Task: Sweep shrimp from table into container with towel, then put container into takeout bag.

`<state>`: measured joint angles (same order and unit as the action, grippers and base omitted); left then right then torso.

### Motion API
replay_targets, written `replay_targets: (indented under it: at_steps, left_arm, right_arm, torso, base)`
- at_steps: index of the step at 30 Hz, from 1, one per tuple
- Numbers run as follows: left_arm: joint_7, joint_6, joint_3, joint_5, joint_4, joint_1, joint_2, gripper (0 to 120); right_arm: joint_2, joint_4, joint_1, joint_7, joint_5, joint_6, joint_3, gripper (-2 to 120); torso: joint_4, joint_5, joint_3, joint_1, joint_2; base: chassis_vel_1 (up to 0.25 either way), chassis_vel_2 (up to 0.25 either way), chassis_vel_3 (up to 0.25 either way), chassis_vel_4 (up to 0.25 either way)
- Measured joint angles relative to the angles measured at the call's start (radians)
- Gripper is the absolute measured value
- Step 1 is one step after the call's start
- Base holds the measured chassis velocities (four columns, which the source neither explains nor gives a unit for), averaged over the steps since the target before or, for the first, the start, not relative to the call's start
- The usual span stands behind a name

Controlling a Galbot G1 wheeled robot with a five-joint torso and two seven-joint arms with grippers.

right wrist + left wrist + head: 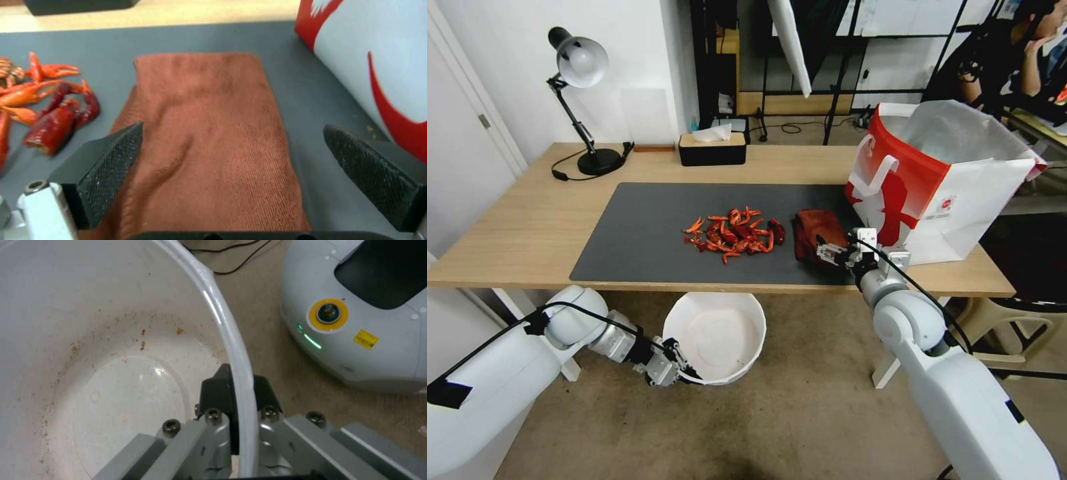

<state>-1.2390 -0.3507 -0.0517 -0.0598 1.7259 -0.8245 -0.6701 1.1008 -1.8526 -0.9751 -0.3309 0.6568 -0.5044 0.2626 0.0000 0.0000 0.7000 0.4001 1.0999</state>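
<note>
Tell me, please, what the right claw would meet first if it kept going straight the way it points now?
Most likely the towel: the open right claw straddles it on the mat, its fingers on either side. How high it sits above the cloth is unclear.

Back left corner, a desk lamp [582,73] with its white shade tilted — black base planted. Centre rear, a black tissue box [712,148], one white tissue poking up.

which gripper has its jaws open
The right gripper, jaws spread either side of the rust-brown folded towel; the left gripper is clamped.
</note>
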Motion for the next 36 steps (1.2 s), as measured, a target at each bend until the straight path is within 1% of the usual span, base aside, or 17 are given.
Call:
replay_targets:
  at_steps: [9,11,12,13,15,16,17,21,22,24,25,28,29,30,31,32,36]
  left_arm:
    - [0.0,-0.003,0.005,0.009,-0.005,0.013,0.0,0]
    - [0.0,-0.003,0.005,0.01,-0.006,0.013,-0.001,0]
    - [0.0,-0.004,0.005,0.01,-0.009,0.011,-0.004,0]
    - [0.0,-0.004,0.005,0.01,-0.009,0.011,-0.004,0]
    - [0.0,-0.004,0.005,0.01,-0.012,0.008,-0.007,0]
    - [-0.001,-0.005,0.005,0.01,-0.013,0.007,-0.009,0]
    - [-0.001,-0.005,0.005,0.01,-0.013,0.007,-0.009,0]
    - [-0.001,-0.006,0.007,0.01,-0.016,0.008,-0.011,0]
    - [-0.001,-0.006,0.007,0.01,-0.016,0.008,-0.011,0]
    - [-0.001,-0.006,0.008,0.01,-0.016,0.009,-0.011,0]
    - [-0.001,-0.006,0.008,0.01,-0.016,0.009,-0.011,0]
    - [-0.001,-0.006,0.011,0.012,-0.016,0.009,-0.011,0]
    - [-0.001,-0.006,0.011,0.012,-0.016,0.009,-0.011,0]
    - [-0.001,-0.006,0.013,0.013,-0.015,0.008,-0.011,0]
    - [-0.002,-0.006,0.014,0.013,-0.015,0.006,-0.01,0]
    - [-0.002,-0.007,0.017,0.013,-0.015,0.004,-0.009,0]
    - [-0.002,-0.01,0.02,0.014,-0.015,0.001,-0.007,0]
  right_arm:
    - [0.005,0.077,0.086,-0.013,0.039,-0.021,-0.048,98]
    - [0.008,0.089,0.1,-0.022,0.048,-0.031,-0.054,89]
    - [0.01,0.107,0.111,-0.025,0.052,-0.039,-0.061,80]
    - [0.01,0.107,0.111,-0.025,0.052,-0.039,-0.061,80]
    - [0.011,0.118,0.117,-0.024,0.053,-0.044,-0.064,73]
    - [0.013,0.125,0.12,-0.022,0.053,-0.048,-0.067,67]
    - [0.013,0.125,0.12,-0.022,0.053,-0.048,-0.067,67]
    - [0.02,0.134,0.124,-0.018,0.053,-0.052,-0.073,49]
    - [0.02,0.134,0.124,-0.018,0.053,-0.052,-0.073,49]
    - [0.023,0.135,0.124,-0.016,0.053,-0.054,-0.074,39]
    - [0.023,0.135,0.124,-0.016,0.053,-0.054,-0.074,39]
    - [0.025,0.136,0.121,-0.012,0.053,-0.055,-0.073,24]
    - [0.025,0.136,0.121,-0.012,0.053,-0.055,-0.073,24]
    - [0.024,0.136,0.118,-0.008,0.053,-0.055,-0.07,18]
    - [0.023,0.135,0.117,-0.005,0.053,-0.055,-0.067,16]
    - [0.021,0.133,0.115,0.001,0.052,-0.055,-0.062,11]
    - [0.014,0.124,0.114,0.008,0.047,-0.06,-0.049,5]
  torso:
    - [0.0001,0.0,0.0,0.0,0.0]
    - [0.0002,0.0,0.0,0.0,0.0]
    - [0.0001,0.0,0.0,0.0,0.0]
    - [0.0001,0.0,0.0,0.0,0.0]
    - [0.0,-0.0001,0.0,0.0,0.0]
    - [0.0,0.0,0.0,0.0,0.0]
    - [0.0,0.0,0.0,0.0,0.0]
    - [0.0,-0.0001,0.0,0.0,0.0]
    - [0.0,-0.0001,0.0,0.0,0.0]
    - [0.0,-0.0001,0.0,0.0,0.0]
    - [0.0,-0.0001,0.0,0.0,0.0]
    - [0.0003,-0.0001,0.0,0.0,0.0]
    - [0.0003,-0.0001,0.0,0.0,0.0]
    - [0.0004,0.0,0.0,0.0,0.0]
    - [0.0004,0.0,0.0,0.0,0.0]
    - [0.0003,0.0001,0.0,0.0,0.0]
    - [-0.0001,0.0003,0.0,0.0,0.0]
  base:
    - [0.0,0.0,0.0,0.0]
    - [0.0,0.0,0.0,0.0]
    - [0.0,0.0,0.0,0.0]
    - [0.0,0.0,0.0,0.0]
    - [0.0,0.0,0.0,0.0]
    - [0.0,0.0,0.0,0.0]
    - [0.0,0.0,0.0,0.0]
    - [0.0,0.0,0.0,0.0]
    - [0.0,0.0,0.0,0.0]
    - [0.0,0.0,0.0,0.0]
    - [0.0,0.0,0.0,0.0]
    - [0.0,0.0,0.0,0.0]
    - [0.0,0.0,0.0,0.0]
    - [0.0,0.0,0.0,0.0]
    - [0.0,0.0,0.0,0.0]
    - [0.0,0.0,0.0,0.0]
    - [0.0,0.0,0.0,0.0]
